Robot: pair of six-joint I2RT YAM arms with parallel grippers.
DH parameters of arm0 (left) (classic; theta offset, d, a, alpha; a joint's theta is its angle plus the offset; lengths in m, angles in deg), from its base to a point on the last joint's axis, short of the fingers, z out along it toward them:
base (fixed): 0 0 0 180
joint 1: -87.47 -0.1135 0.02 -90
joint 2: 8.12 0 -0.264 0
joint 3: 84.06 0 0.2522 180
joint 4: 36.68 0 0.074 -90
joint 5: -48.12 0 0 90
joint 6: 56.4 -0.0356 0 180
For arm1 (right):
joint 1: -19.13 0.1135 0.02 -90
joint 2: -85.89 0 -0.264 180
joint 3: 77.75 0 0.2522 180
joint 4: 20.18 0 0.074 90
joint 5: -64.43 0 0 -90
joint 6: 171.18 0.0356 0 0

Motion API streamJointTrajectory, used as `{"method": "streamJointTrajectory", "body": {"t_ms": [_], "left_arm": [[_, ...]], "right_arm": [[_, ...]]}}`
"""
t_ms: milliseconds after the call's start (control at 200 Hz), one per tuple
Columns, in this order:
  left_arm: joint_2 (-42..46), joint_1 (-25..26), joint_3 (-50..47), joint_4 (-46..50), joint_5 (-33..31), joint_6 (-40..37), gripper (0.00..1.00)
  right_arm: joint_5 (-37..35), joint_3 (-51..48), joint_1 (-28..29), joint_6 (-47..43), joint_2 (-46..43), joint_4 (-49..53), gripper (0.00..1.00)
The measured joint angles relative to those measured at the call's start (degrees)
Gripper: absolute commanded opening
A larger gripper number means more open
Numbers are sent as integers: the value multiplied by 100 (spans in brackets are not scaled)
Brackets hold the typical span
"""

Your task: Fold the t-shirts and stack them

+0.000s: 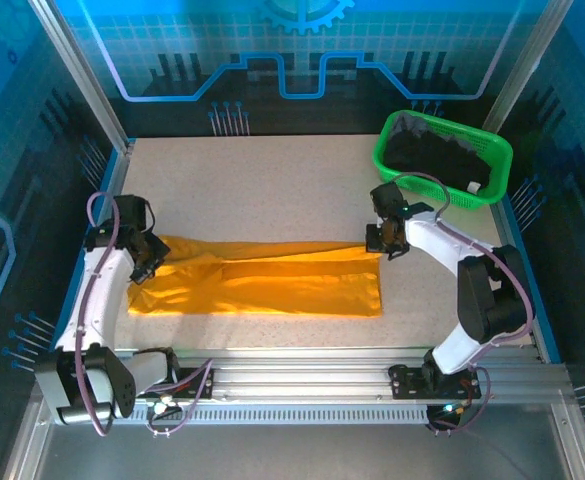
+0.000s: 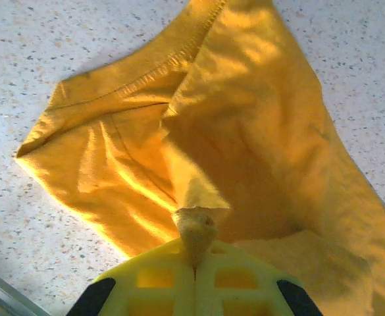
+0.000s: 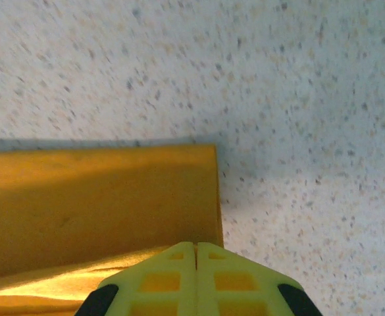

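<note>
An orange-yellow t-shirt (image 1: 262, 285) lies folded into a long band across the near half of the table. My left gripper (image 1: 150, 262) is shut on its left end. In the left wrist view a pinch of fabric sticks up between the closed yellow jaws of the left gripper (image 2: 194, 253), and the rumpled shirt (image 2: 245, 118) with its hem spreads beyond. My right gripper (image 1: 382, 243) is shut at the shirt's far right corner. In the right wrist view the flat shirt (image 3: 100, 197) runs under the closed right gripper (image 3: 197, 249). Black t-shirts (image 1: 437, 150) fill the basket.
The green mesh basket (image 1: 412, 170) stands at the back right corner, close behind the right arm. Bare speckled tabletop (image 1: 262, 190) stretches behind the shirt. Metal rails border the table's near edge and sides.
</note>
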Motion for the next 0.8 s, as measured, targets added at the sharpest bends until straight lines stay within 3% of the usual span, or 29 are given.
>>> {"method": "streamJointTrajectory", "body": {"t_ms": [395,600,800], "left_arm": [[428,0,-374,284,-304,103,0],[433,-4,-815,273,-323,101,0],[361,-4,-857,249,-321,103,2]], "right_arm": [[-101,-179,271,96,0,260,0],[-125,-391,361,273,-68,350,18],[-79,-769,343,603,-614,509,21]]}}
